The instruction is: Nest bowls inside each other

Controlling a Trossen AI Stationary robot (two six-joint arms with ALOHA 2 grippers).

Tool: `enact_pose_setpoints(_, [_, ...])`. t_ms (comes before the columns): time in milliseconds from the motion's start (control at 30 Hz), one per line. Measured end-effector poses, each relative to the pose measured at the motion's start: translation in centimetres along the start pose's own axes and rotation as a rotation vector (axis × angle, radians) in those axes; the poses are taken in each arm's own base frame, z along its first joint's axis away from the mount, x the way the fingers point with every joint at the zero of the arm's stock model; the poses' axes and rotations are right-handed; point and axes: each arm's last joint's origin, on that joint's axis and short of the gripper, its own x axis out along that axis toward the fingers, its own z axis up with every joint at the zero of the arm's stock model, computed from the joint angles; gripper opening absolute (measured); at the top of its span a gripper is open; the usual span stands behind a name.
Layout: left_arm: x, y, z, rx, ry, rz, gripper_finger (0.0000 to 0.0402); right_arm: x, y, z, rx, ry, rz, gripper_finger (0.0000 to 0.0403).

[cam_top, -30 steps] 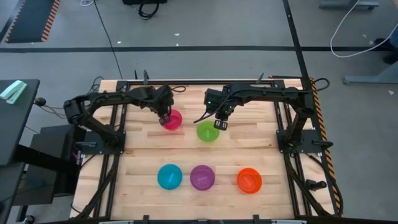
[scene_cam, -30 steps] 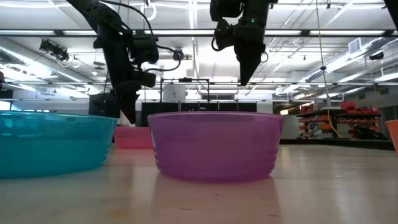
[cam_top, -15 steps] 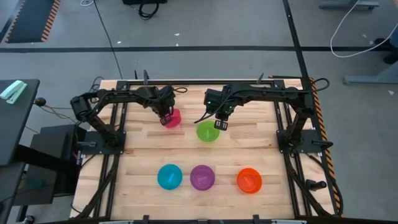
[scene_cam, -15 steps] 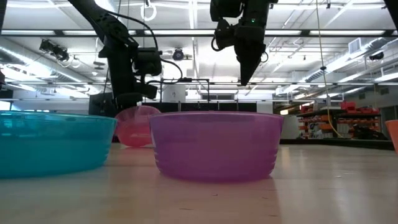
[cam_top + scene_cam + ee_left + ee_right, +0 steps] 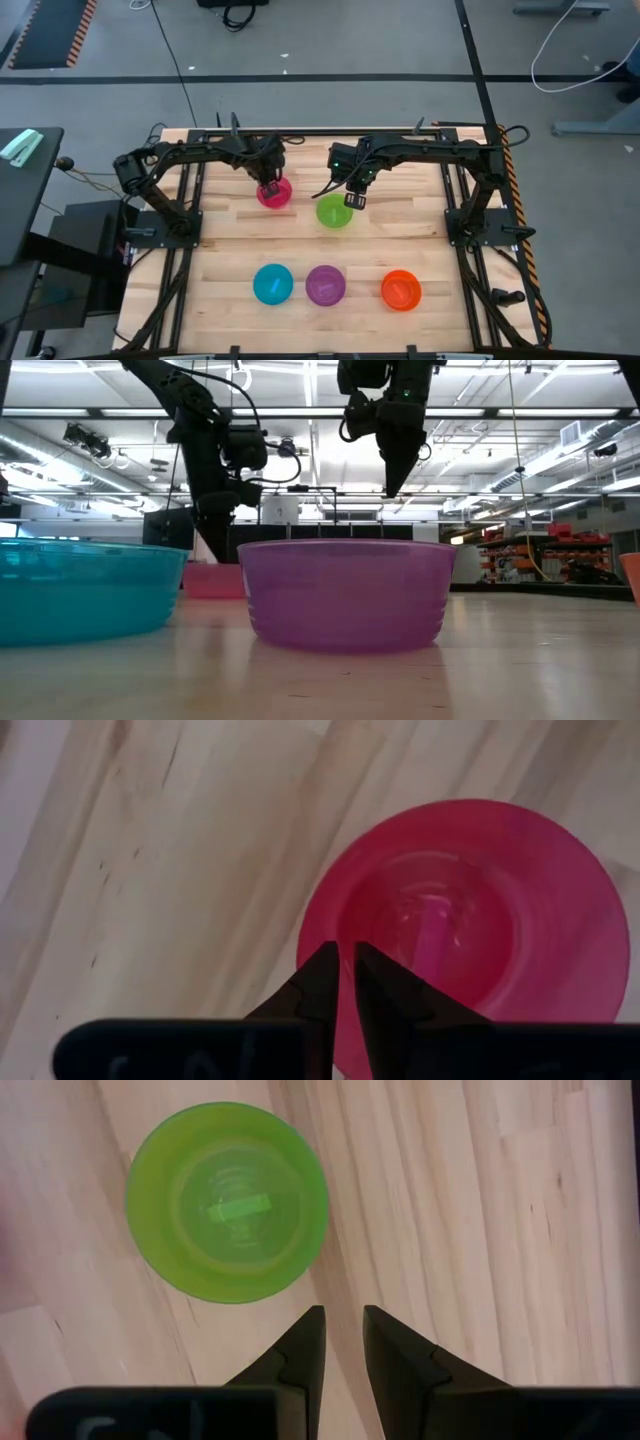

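Observation:
The pink bowl [image 5: 275, 193] sits flat on its base on the far part of the table. My left gripper [image 5: 268, 182] points down at its far-left rim and is nearly shut just above it. The green bowl [image 5: 334, 211] stands upright to its right. My right gripper [image 5: 352, 196] hangs above the table just beyond that bowl's far-right side, its fingers nearly together and touching nothing. The blue bowl [image 5: 272, 284], the purple bowl [image 5: 325, 285] and the orange bowl [image 5: 401, 290] stand in a row near the near edge. No yellow bowl is in view. My left gripper [image 5: 347, 960] is just above the pink bowl's rim [image 5: 312, 935] on its far-left side. Both fingertips are above the bowl, inside its rim's outline. The fingers come from above, pointing down. The bowl rests flat on the table [image 5: 212, 580].
Bare wooden tabletop [image 5: 420, 230] lies between the far pair of bowls and the near row. Dark frame rails [image 5: 470, 200] and the arm bases run along the left and right sides of the table.
Half a second ago the pink bowl was tipped up on its edge under my left gripper; it has come back down and now sits flat. My left gripper has shifted slightly toward the table's right.

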Motion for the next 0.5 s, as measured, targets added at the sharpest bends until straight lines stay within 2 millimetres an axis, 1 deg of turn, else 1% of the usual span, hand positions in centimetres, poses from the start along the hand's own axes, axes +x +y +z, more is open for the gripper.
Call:
enact_pose_setpoints(300, [0.1, 0.0, -0.1, -0.002, 0.011, 0.000, 0.0044, 0.0, 0.0, 0.0, -0.006, -0.004, 0.000, 0.0080])
enact_pose_setpoints(500, [1.4, 0.1, -0.2, -0.008, 0.063, 0.001, 0.0047, 0.0, 0.0, 0.1, -0.006, -0.006, 0.000, 0.0079])
